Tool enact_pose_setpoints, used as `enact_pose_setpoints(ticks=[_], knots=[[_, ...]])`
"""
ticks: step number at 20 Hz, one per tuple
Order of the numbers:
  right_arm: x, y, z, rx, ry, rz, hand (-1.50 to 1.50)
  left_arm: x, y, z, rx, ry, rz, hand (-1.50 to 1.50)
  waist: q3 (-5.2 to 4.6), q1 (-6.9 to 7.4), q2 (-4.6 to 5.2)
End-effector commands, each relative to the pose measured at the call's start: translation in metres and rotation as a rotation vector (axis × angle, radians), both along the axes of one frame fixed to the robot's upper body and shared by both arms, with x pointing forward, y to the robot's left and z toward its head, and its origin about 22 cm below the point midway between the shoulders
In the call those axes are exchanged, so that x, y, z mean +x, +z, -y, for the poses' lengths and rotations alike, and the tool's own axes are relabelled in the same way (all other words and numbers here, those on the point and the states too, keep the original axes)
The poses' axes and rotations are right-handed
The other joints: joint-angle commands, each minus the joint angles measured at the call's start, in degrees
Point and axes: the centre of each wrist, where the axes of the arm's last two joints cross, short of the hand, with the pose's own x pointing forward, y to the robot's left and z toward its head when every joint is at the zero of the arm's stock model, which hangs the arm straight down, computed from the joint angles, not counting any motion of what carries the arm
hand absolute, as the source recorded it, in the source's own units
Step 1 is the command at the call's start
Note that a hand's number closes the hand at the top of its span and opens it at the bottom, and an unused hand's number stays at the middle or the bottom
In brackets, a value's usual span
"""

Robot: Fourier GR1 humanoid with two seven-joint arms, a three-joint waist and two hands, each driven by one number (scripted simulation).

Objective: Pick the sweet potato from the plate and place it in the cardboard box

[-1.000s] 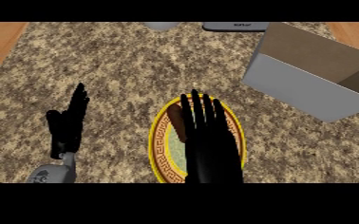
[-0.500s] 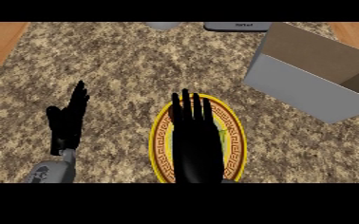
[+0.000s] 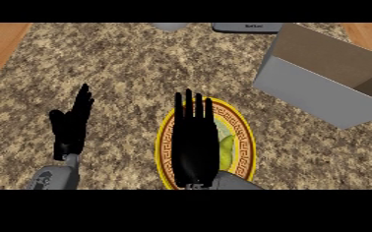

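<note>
1. The right hand (image 3: 195, 145) is spread flat over the plate (image 3: 245, 142), its fingers straight and pointing away from the robot. It grips nothing.
2. That hand covers the middle of the plate. Whether it touches what lies under it cannot be told from the head view.
3. The sweet potato (image 3: 226, 145) lies on the plate. A pale greenish-yellow patch shows just to the right of the hand; the sweet potato is hidden beneath the hand.
4. The plate is round with a yellow rim and a dark patterned band. It sits on the speckled desk (image 3: 138, 69) near the lower edge of the view.
5. The left hand (image 3: 71, 123) rests open at the lower left, fingers up, well apart from the plate and holding nothing.
6. The cardboard box (image 3: 320, 76) stands at the upper right, open at the top, with grey outer walls and a brown inside. It is well apart from the plate, with bare desk between them.
7. At the far edge of the desk a grey object (image 3: 247, 27) and a smaller pale one (image 3: 170, 26) are cut off by the view.
</note>
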Motion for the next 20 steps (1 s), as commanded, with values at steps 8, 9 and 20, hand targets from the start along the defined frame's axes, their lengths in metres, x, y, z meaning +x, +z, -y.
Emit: enact_pose_setpoints(ticks=[8,9,20], knots=[[0.017,-0.011,-0.019,-0.059,-0.236,-0.071,-1.5,0.007,0.0,0.0,0.005,-0.003,0.001,0.0,-0.01,0.14,0.21],[0.017,-0.006,-0.017,-0.06,-0.236,-0.077,-1.5,0.009,0.004,-0.007,-0.002,0.009,-0.002,0.0,0.01,-0.17,0.08],[0.036,-0.02,-0.019,-0.128,-0.275,-0.09,-1.5,0.008,-0.004,0.002,-0.001,0.025,0.001,0.0,0.02,-0.39,0.07]])
